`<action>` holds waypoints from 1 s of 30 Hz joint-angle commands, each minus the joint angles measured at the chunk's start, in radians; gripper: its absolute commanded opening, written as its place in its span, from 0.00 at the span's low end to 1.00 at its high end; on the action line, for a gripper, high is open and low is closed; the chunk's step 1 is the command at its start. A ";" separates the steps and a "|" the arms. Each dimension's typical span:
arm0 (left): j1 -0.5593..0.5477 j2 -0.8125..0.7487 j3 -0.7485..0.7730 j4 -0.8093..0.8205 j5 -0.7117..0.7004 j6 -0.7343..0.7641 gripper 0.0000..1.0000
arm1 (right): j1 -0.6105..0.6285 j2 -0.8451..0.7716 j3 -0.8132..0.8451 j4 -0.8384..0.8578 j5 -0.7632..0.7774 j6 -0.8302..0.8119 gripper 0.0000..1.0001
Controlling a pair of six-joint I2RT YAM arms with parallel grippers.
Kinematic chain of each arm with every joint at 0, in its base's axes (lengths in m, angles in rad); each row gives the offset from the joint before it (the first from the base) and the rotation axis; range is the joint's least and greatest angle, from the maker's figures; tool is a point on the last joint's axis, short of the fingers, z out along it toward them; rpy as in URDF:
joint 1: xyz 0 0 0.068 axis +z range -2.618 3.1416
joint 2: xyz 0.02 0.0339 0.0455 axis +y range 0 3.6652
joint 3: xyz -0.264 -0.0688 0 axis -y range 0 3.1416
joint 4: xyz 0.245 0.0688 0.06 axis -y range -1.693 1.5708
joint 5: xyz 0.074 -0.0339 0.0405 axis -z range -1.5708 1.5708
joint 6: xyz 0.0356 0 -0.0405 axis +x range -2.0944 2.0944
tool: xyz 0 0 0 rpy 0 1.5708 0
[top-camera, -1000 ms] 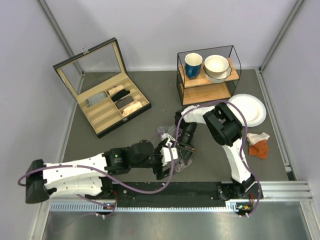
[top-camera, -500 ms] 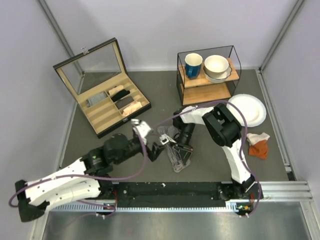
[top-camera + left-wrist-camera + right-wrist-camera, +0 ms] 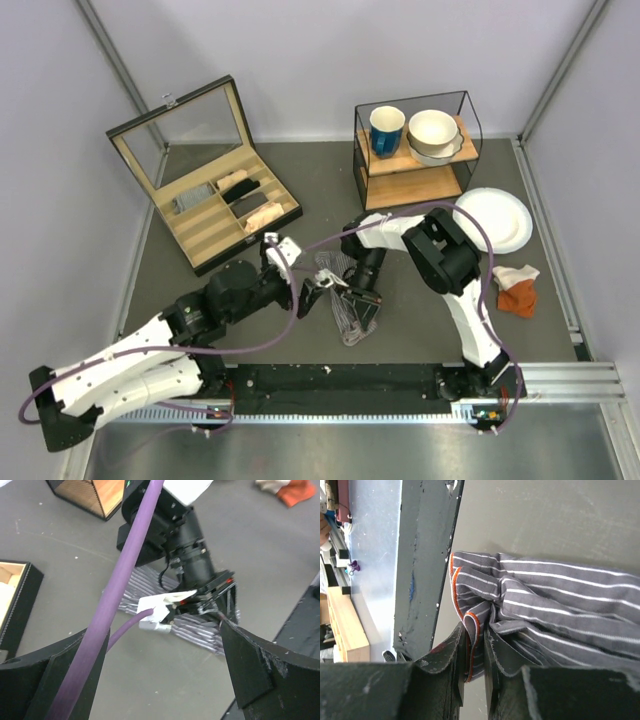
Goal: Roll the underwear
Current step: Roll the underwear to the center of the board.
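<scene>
Right gripper (image 3: 476, 649) is clamped narrow on the orange-trimmed hem of the underwear (image 3: 560, 605), fingers nearly together with a fold of striped cloth bunched between them. In the overhead view the garment lies crumpled on the grey table (image 3: 250, 170) just below the middle of the frame, the right arm bent down over its upper part. Left gripper (image 3: 160, 630) hangs just to the left of it with its fingers spread wide and nothing between them, aimed straight at the cloth. By the look of it the roll is only at its start: one edge is gathered, the rest is rumpled rather than wound. The next move, as I judge it, calls for carrying that pinched hem over the body of the fabric while the free gripper comes in to pin or tuck the near side, so the thin cloth does not drag along. Hard to read: a purple cable (image 3: 125, 565) cuts across the left wrist view, the right gripper hides the cloth beneath it, and whether any turn is already wound I cannot tell.
</scene>
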 commanded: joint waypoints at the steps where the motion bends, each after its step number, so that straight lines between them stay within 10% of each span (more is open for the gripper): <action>1: 0.030 0.105 0.079 -0.088 -0.142 0.149 0.99 | -0.065 0.035 -0.019 -0.109 0.058 -0.024 0.09; 9: 0.081 0.260 0.143 0.082 -0.088 0.108 0.99 | -0.065 0.038 -0.020 -0.108 0.060 -0.022 0.09; 21: 0.454 0.248 0.162 -0.051 0.524 -0.147 0.99 | -0.065 0.035 -0.028 -0.098 0.069 -0.019 0.09; 30: 0.463 0.285 0.209 -0.100 0.360 -0.130 0.99 | -0.065 0.043 -0.028 -0.097 0.071 -0.013 0.09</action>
